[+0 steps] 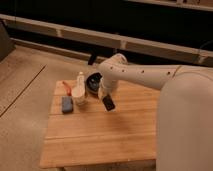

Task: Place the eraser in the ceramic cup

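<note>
The eraser (108, 103), a small black oblong block, hangs tilted at the tip of my gripper (105, 97), well above the wooden table (100, 135). The gripper is shut on it. The ceramic cup (79, 95) is a small white upright cup standing to the left of the gripper, a short gap away. My white arm (145, 75) reaches in from the right, over the table's back half.
A wide dark bowl (93, 82) stands behind the gripper and right of the cup. A blue-grey block (67, 104) lies left of the cup. A red-orange item (66, 86) and a small white bottle (80, 77) are at the back left.
</note>
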